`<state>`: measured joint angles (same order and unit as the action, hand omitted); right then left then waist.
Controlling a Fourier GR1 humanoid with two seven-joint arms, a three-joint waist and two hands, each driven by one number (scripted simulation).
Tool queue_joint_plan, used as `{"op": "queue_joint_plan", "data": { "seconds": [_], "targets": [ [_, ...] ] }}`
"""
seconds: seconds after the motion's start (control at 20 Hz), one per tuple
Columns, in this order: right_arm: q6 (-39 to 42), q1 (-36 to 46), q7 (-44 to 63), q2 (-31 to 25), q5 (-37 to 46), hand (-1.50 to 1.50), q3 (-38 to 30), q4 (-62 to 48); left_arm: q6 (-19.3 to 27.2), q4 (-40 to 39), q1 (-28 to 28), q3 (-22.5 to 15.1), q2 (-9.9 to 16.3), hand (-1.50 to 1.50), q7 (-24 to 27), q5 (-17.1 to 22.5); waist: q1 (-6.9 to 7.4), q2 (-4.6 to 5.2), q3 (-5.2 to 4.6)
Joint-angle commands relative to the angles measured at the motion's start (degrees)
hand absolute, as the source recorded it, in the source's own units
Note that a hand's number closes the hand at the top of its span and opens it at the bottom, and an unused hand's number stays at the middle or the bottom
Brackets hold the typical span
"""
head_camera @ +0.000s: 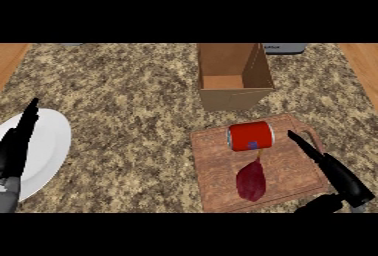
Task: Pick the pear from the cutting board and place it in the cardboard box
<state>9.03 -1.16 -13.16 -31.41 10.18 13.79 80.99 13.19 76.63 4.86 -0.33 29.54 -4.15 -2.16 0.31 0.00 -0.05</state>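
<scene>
Right hand [336, 175] sits lowest in my view, fingers straight and empty over the cutting board [214, 190]. My dark red pear [251, 181] lies there unpicked, cardboard box [235, 75] beyond it. Red can [251, 136] lies between them. Left hand [18, 145] rests open over the white plate [52, 145].

Left hand [16, 145] just sits at the left edge, fingers straight up. Right hand [332, 170] stretches forward, fingers straight, holding nothing.
</scene>
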Motion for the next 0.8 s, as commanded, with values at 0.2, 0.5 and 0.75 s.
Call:
{"op": "queue_joint_plan", "data": {
  "seconds": [0.2, 0.5, 0.75],
  "targets": [
    [6.3, 5.5, 11.8, 3.1, 4.7, -1.50, 1.1, 1.3, -1.7, -2.5, 2.2, 3.0, -2.0, 0.00, 0.6, -1.8, -0.30, -0.01, 0.04],
    [9.7, 4.8, 12.6, 4.8, 8.2, -1.50, -1.2, 3.1, -2.4, -1.9, 0.8, 4.6, -3.6, 0.00, 1.3, -5.7, -0.36, -0.04, 0.05],
    [12.2, 8.6, 13.5, 9.1, 10.1, -1.50, -2.6, 0.0, -3.9, -0.6, -2.2, 6.7, -5.7, 0.00, 3.7, -5.8, -0.15, -0.02, 0.06]
  ]
}}
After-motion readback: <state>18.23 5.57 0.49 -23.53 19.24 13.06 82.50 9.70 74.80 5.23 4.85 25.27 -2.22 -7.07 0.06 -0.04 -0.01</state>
